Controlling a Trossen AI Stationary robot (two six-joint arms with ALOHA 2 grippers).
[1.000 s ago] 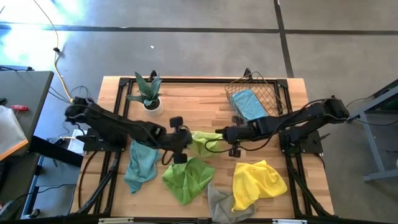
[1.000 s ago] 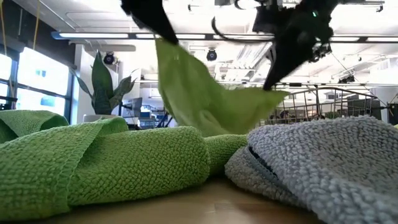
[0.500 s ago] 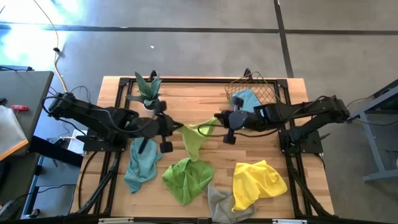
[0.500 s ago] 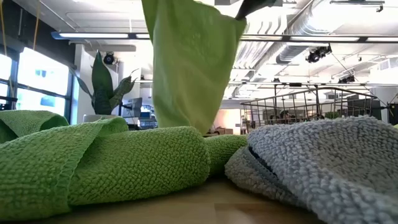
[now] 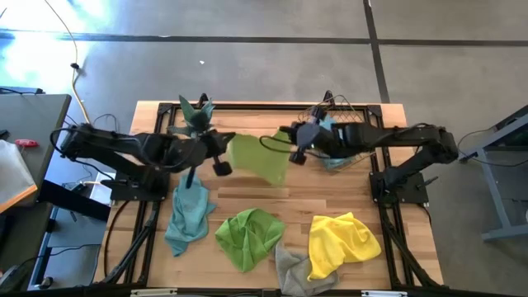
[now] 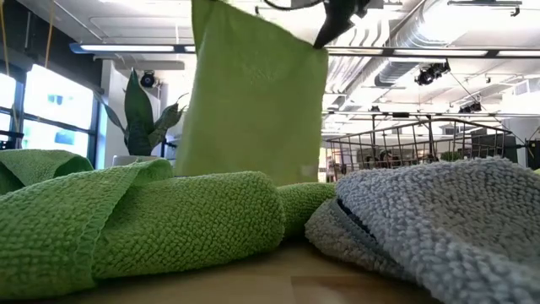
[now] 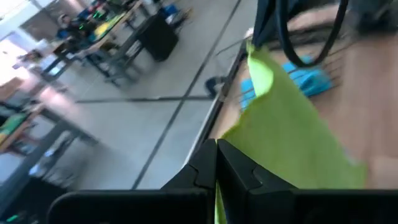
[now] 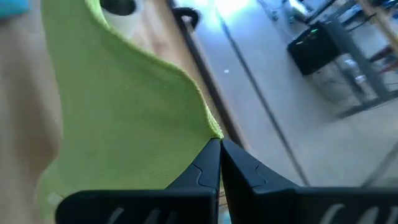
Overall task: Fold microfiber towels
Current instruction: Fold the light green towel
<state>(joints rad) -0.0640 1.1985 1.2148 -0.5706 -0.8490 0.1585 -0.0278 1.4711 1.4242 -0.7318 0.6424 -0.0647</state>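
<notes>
Now a lime green towel (image 5: 257, 157) — flat, smooth, stretched taut, hanging.

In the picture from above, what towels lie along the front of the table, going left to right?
Teal towel → crumpled green towel → grey towel → yellow towel.

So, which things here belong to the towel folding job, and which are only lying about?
Belong to the job:
- lime green towel, held up between left gripper and right gripper
- second lime green towel
- teal towel
- yellow towel
- grey towel
- teal towel in basket
- wire basket

Just lying about:
- potted plant
</notes>
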